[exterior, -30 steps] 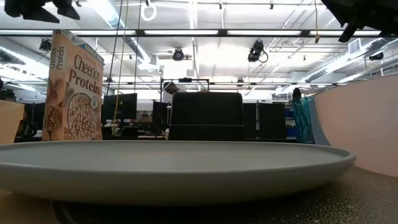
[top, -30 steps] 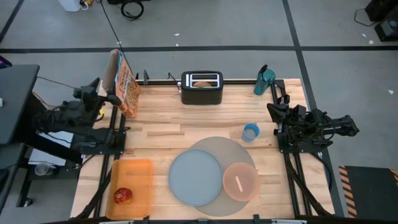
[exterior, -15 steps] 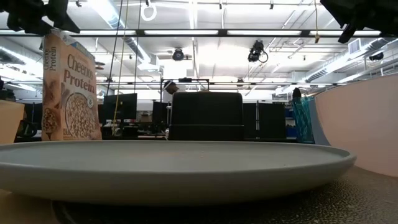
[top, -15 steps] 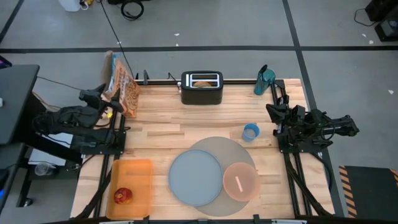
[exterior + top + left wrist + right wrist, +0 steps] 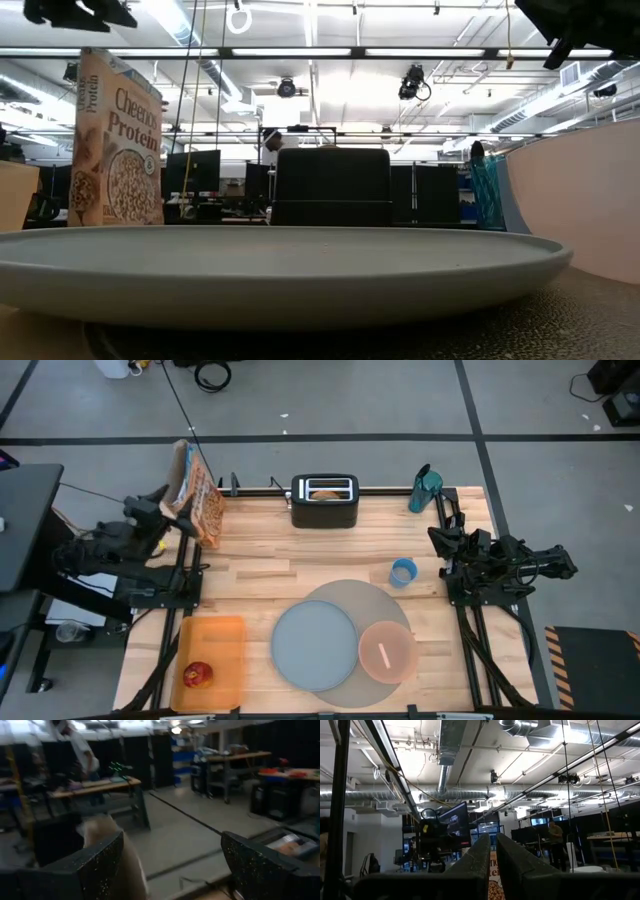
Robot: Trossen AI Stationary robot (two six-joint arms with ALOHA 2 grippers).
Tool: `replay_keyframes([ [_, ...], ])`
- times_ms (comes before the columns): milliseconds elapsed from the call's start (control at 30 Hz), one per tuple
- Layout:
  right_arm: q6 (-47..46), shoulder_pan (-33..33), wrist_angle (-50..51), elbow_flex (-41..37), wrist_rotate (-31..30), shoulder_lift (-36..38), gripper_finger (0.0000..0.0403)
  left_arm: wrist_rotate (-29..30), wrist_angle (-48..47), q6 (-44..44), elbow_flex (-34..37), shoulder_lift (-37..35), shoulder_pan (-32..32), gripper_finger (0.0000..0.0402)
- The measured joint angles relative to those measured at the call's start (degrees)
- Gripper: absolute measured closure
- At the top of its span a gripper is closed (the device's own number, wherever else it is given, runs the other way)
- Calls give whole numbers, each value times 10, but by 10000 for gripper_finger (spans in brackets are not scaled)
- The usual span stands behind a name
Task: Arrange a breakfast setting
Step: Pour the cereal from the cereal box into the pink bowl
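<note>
Cereal step: left gripper (image 5: pixel 178 520), jaws spread and empty, hovers beside the cereal box (image 5: pixel 200 495) at the worktop's back-left corner. Next, probably grasp it. Right gripper (image 5: pixel 440 542), shut, waits at the right edge.

Grey-blue plate (image 5: pixel 314 645) on a grey mat (image 5: pixel 375 598) — pink bowl (image 5: pixel 387 651), orange tray (image 5: pixel 222 650), black toaster (image 5: pixel 324 503).

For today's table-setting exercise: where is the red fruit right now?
In the high view, the red fruit lies on the orange tray at the table's near-left corner, left of the grey-blue plate.
</note>
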State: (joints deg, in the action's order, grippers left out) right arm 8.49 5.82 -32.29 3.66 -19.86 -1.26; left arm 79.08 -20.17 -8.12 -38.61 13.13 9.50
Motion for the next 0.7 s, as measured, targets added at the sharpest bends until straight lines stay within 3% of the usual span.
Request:
replay_keyframes([
  [233,0,0,4,0,0,0,365,108,42,-64,0,4,0,58],
  [700,-11,0,11,0,0,0,365,109,88,-39,0,7,56,56],
])
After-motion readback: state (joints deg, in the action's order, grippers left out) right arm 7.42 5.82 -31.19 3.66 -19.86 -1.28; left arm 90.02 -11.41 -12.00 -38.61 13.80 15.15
